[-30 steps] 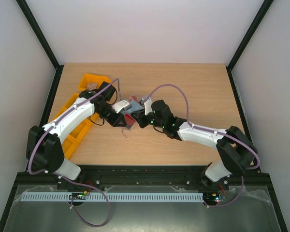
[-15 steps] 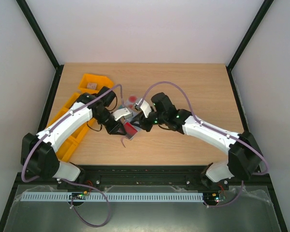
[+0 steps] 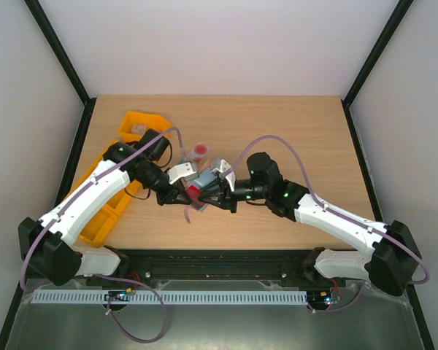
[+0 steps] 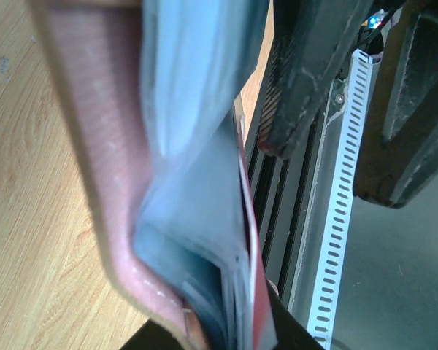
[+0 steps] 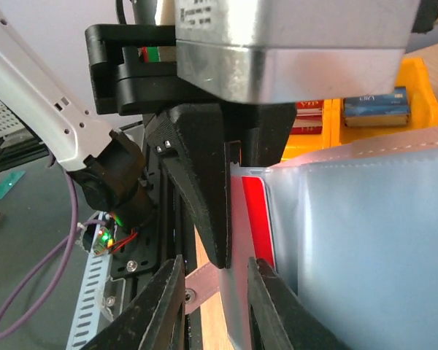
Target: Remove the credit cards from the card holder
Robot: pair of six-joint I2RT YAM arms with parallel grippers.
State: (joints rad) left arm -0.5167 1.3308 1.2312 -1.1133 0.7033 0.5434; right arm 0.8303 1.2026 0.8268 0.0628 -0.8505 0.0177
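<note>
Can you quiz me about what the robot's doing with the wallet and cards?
1. True or false: the left claw is gripping the card holder.
2. Where is the pale card with the red round mark? A sticking out of the holder; B on the table; C in the right claw.
3. Fill in: the bins on the table's left are ____.
Key: 1 true; 2 A; 3 orange.
</note>
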